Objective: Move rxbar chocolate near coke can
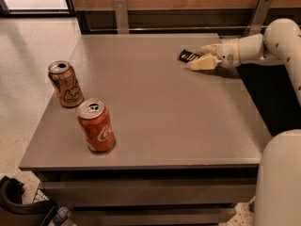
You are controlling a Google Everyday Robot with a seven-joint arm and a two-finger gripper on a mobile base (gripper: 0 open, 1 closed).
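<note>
Grey tabletop (178,126), red silver-topped coke can (96,126) stood at 8 o'clock, flat black-wrapped rxbar chocolate (188,56) at 1 o'clock, cream gripper (196,57) at its end, grasp unclear.

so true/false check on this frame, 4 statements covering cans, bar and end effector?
1. The coke can stands upright near the front left of the table. True.
2. The rxbar chocolate lies beside the coke can. False: it lies flat at the far right of the table, well apart from that can.
3. The end effector is low over the far right of the table, right at the rxbar chocolate. True.
4. The tan can lies on its side. False: it stands upright, behind and to the left of the coke can.
</note>
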